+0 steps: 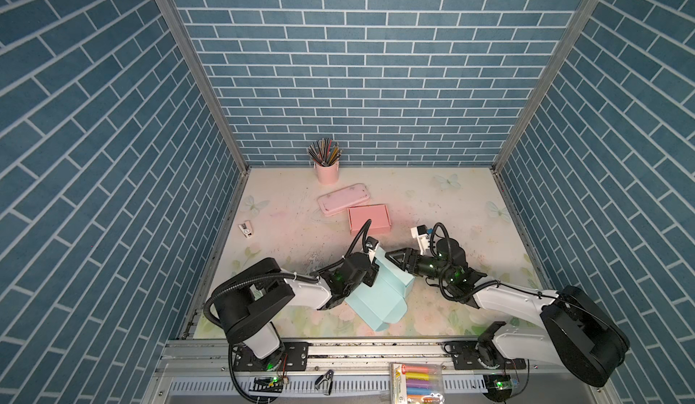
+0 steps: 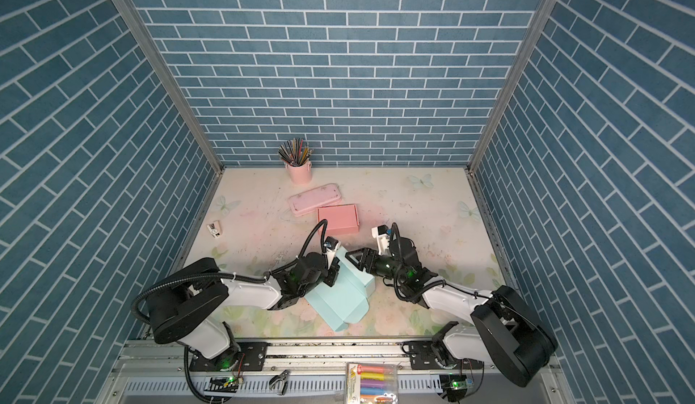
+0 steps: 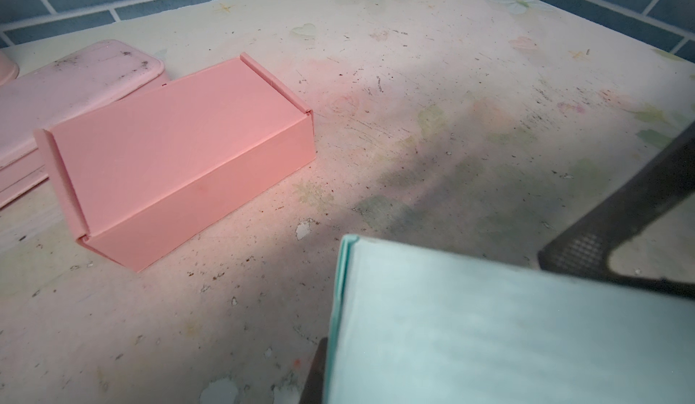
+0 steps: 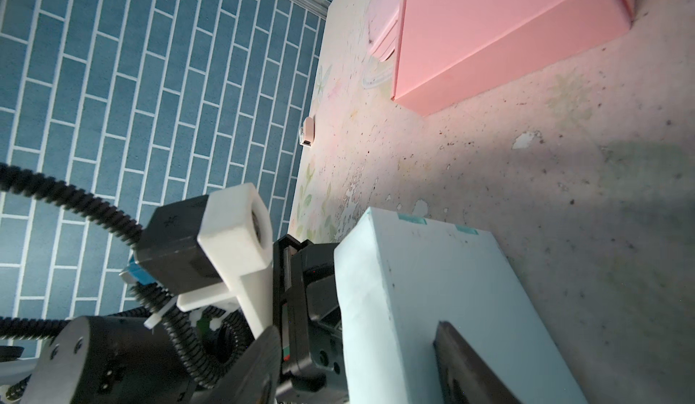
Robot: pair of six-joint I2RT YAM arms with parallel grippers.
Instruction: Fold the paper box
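**Tool pair on the raised wall: crease it, don't crush it**

Your left tool (image 1: 373, 271) is pinched tight on the upright wall (image 4: 432, 289) of the box (image 1: 380, 304). The box sits at the front middle of the tabletop (image 1: 432, 202), between the two arms, and the rest of it spreads toward the front edge. Your right tool (image 1: 395, 257) stands part open and grips nothing. One of its fingers (image 4: 470, 364) lies flat against the wall's face.

By my reading you are mid-fold, standing this wall up to double it over. Use the left pinch as an anchor so the base does not slide. Push with the flat of the right finger, not its tip, and follow the crease squarely. Thin card will likely buckle if you lean on one corner. The two tools are close together, so move the right one slowly and watch for contact. The pink box (image 1: 368, 218) lies well behind, out of your way.
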